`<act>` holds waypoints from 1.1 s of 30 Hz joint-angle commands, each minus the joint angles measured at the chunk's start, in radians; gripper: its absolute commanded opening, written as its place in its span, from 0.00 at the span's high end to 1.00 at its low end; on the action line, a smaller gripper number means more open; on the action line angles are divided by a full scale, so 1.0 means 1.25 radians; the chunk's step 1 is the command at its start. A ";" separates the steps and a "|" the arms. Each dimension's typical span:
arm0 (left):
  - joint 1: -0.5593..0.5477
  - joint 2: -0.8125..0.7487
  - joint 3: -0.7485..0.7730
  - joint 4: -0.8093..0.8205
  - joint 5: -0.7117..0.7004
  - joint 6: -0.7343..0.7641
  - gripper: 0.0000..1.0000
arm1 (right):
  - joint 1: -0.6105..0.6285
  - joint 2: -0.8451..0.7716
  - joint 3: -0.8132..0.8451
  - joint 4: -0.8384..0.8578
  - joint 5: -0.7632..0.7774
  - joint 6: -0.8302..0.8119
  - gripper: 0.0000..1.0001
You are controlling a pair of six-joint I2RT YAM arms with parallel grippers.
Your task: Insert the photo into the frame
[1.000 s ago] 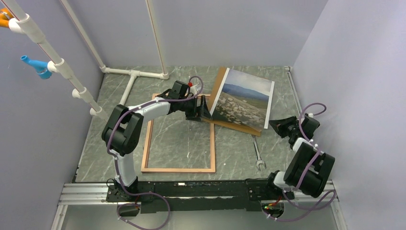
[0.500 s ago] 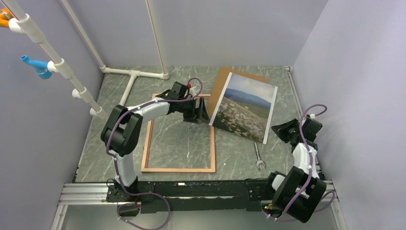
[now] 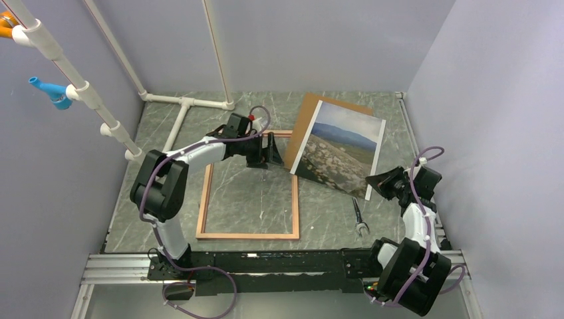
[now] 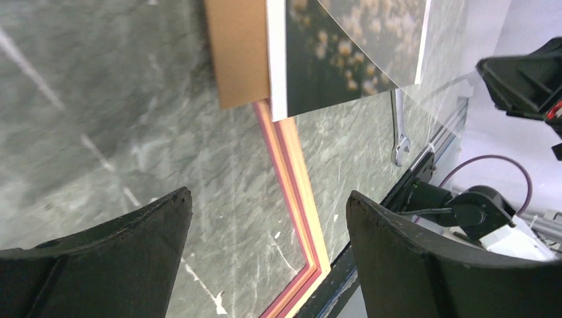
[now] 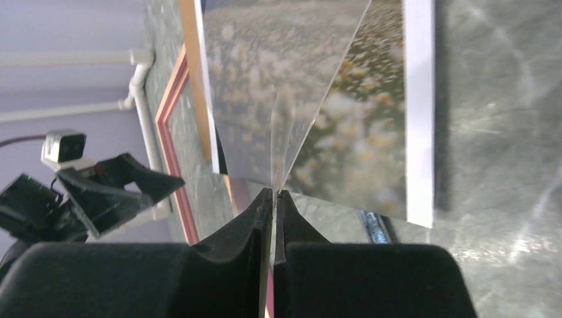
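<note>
Photo (image 3: 339, 149) atop brown backing board (image 3: 307, 113), right of the frame (image 3: 247, 235).
Left gripper (image 3: 274, 154) gapes wide above the frame's far-right corner; right gripper (image 3: 370, 181) pinches what looks like a clear pane (image 5: 311, 119) at the photo's edge.

board (image 3: 302, 129): mostly under photo (image 3: 339, 149) | frame (image 3: 247, 235): far edge partly behind left arm (image 3: 199, 154) | clear sheet (image 5: 277, 173): extent unclear

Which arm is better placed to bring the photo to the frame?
Right: the right gripper is shut on a clear sheet by the photo's corner; the left gripper hangs open over the frame.
</note>
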 commanded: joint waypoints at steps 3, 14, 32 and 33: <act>0.075 -0.061 -0.059 0.085 0.041 -0.056 0.11 | 0.080 0.035 0.046 0.082 -0.085 -0.004 0.94; 0.123 -0.188 -0.079 -0.075 -0.184 0.044 0.10 | 0.374 0.213 0.142 0.114 -0.012 -0.045 0.95; 0.125 -0.299 -0.110 -0.131 -0.318 0.099 0.08 | 0.702 0.454 0.300 0.099 -0.003 -0.145 0.95; 0.125 -0.296 -0.112 -0.131 -0.313 0.098 0.08 | 0.712 0.455 0.301 0.102 0.001 -0.140 0.94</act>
